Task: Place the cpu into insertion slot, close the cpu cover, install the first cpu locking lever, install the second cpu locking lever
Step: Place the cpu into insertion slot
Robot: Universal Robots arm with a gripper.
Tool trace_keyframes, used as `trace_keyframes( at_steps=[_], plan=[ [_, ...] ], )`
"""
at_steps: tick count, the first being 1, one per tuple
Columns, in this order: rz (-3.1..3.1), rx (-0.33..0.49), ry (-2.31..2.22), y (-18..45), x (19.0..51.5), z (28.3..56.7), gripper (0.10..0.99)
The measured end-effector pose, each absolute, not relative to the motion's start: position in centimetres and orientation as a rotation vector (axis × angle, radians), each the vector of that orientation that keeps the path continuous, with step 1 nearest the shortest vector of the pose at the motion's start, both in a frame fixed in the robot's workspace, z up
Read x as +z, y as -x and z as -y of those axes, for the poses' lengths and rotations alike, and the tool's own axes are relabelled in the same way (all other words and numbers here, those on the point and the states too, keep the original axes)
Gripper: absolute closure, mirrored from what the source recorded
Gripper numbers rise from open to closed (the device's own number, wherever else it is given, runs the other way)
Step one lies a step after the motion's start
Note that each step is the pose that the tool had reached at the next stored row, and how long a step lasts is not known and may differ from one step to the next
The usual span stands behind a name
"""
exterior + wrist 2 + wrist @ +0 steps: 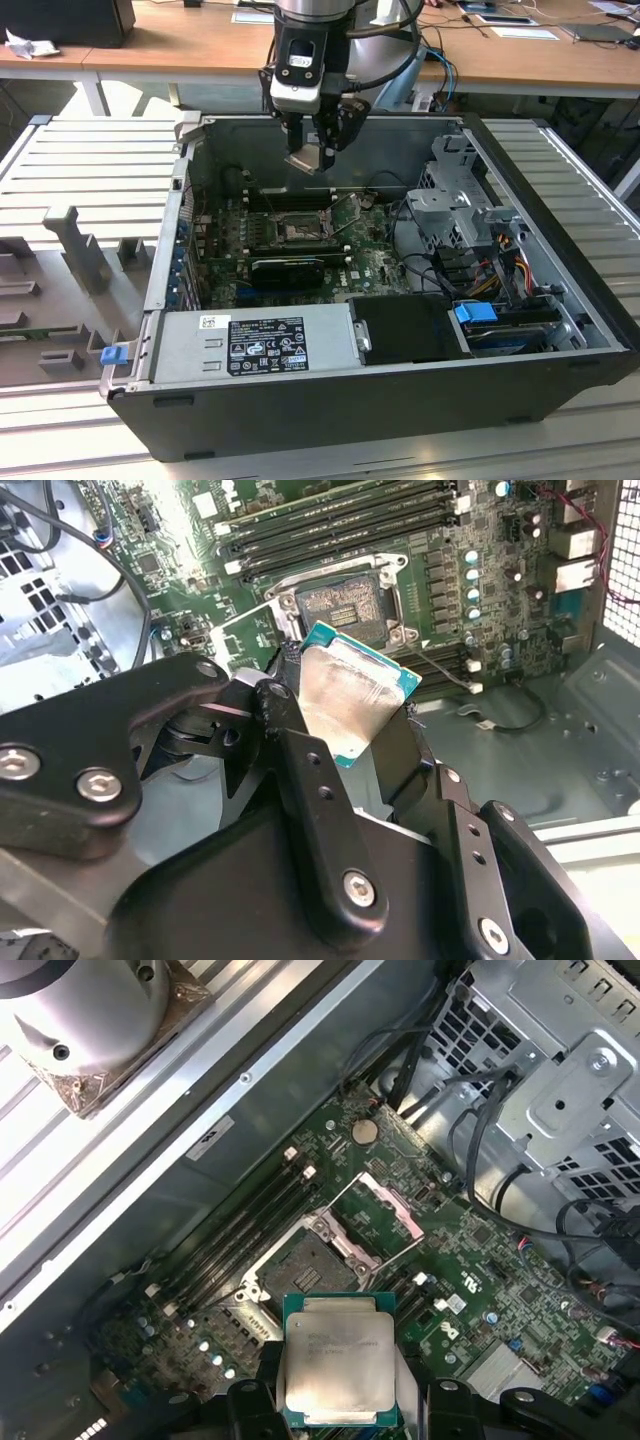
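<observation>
An open computer case (350,412) lies on its side on the ribbed metal table (90,160), with a wooden desk (150,55) behind it; the arm (310,15) reaches down over the case's far wall, and the hand (318,150) hangs above the motherboard (370,265) - well clear of it.

Inside the case, a grey power supply (265,345) runs along the near wall; a perforated metal drive cage (455,195) fills the side towards the exterior view's right, and bundled cables (470,1130) spill from it across the edge of the board. A long black card (288,268) sits just on the near side of the socket (295,228), and rows of memory slots (250,1222) lie on both flanks of it.

The socket (300,1265) is bare, its square bed of contacts open to the air; the cpu cover (398,1212) stands swung up on its hinge beside it, tilted away and not over the opening.

The cpu (338,1365) is not in the slot - it is clamped between the hand's two black fingers (300,750), pinched at opposite edges, its pale metal top facing the first wrist view; in the second wrist view the cpu (350,700) is seen tilted, its green edge showing, above and to one side of the socket (340,605). A coin battery (366,1131) sits on the board beyond the cover.
</observation>
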State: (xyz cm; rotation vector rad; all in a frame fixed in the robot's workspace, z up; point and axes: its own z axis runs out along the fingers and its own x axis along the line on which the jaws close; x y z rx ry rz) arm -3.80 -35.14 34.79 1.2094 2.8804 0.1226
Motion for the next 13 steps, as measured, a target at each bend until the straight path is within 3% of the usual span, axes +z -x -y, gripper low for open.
trace_keyframes(
  at_steps=[13],
  plan=[
    [-2.817,0.121,-1.342,3.8,34.63,35.13,0.561]
  ],
)
